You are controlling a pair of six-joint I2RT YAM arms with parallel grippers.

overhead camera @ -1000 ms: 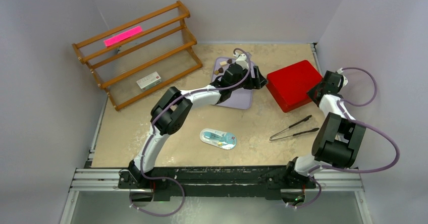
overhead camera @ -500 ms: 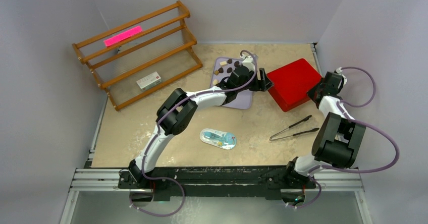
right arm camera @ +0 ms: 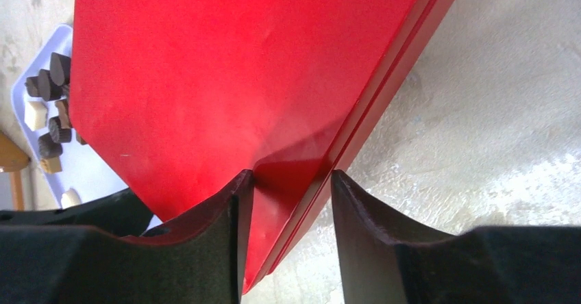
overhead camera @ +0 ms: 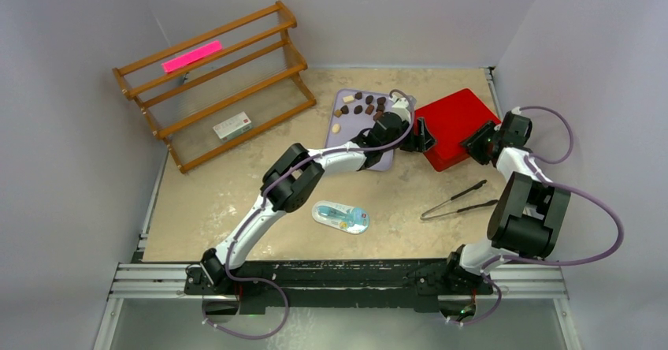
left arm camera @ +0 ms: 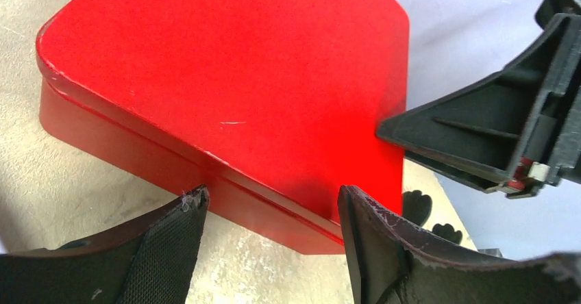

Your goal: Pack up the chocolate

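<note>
I see the chocolates [overhead camera: 361, 104] loose on the lavender tray [overhead camera: 384, 158], the red box [overhead camera: 453, 125] lidded; both grippers, left gripper [left arm camera: 270, 215] and right gripper [right arm camera: 291, 198], spread around its edges.

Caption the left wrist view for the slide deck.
Left gripper open at the near corner of the closed red tin; right gripper at its far side.

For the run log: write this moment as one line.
left gripper: open, at red box near corner | right gripper: open, straddling box's right edge | box lid on | chocolates on purple tray
</note>
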